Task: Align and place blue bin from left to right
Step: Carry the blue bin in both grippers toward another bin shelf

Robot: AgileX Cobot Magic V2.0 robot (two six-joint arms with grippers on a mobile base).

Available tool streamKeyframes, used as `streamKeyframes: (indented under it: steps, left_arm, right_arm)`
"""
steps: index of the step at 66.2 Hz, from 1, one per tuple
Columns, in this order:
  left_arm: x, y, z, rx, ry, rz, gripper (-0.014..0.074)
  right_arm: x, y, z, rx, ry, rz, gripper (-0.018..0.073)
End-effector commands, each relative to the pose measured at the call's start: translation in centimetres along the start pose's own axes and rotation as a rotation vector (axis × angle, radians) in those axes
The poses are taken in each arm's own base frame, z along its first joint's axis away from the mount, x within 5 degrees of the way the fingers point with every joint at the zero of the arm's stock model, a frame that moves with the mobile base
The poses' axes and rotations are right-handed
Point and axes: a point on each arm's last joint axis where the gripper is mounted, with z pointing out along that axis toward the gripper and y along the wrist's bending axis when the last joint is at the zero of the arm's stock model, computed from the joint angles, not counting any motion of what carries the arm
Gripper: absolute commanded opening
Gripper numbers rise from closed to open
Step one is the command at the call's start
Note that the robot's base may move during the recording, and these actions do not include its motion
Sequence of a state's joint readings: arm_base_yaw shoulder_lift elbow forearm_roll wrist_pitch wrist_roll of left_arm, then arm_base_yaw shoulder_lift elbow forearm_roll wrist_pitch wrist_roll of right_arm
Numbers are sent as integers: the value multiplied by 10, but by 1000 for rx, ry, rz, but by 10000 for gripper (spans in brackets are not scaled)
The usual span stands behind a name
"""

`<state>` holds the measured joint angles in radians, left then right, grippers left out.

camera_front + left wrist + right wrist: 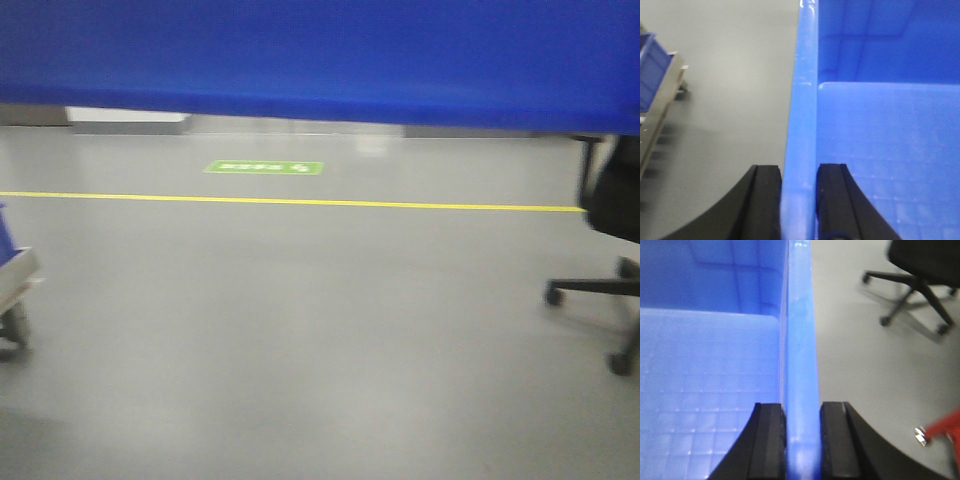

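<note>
The blue bin (pixel 320 50) fills the top of the front view as a smooth flat blue wall, held above the grey floor. In the left wrist view my left gripper (pixel 799 172) is shut on the bin's left rim (pixel 802 100), one black finger outside, one inside the bin. In the right wrist view my right gripper (pixel 802 410) is shut on the bin's right rim (pixel 800 330) in the same way. The bin's gridded inner floor (pixel 705 380) shows empty.
A yellow line (pixel 290 201) and a green floor label (pixel 264 167) cross the grey floor. A black office chair (pixel 610 240) stands at the right. A wheeled cart with a darker blue bin (pixel 652 75) stands at the left. Something red (pixel 942 432) lies on the floor at the right.
</note>
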<state>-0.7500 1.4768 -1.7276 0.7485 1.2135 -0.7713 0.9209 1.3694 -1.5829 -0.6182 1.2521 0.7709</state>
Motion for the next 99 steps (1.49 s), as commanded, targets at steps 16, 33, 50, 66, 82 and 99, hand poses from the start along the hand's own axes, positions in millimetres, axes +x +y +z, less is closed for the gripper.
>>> streamKeyframes:
  steps: [16,33,50,66,82,99]
  left_arm:
    - [-9,-9,-11,109,-98,-15,-111]
    - [-10,-9,-11,112,-106,-14,-111]
    - [-13,-11,-12,136,-134,-13,-111]
    - [-13,-11,-12,138,-135,-13,-111]
    - [-13,-11,-12,138,-135,-13,-111]
    - [-13,-11,-12,138,-135,-13,-111]
  right_arm:
    - [-25,28,-14,-316,-293,5,-70]
    - [-25,28,-14,-316,-293,5,-70]
    - [-25,28,-14,-316,-293,5,-70]
    - [-25,28,-14,-316,-293,5,-70]
    - [-25,28,-14,-316,-293,5,-70]
    - [-25,28,-14,-316,-293,5,-70]
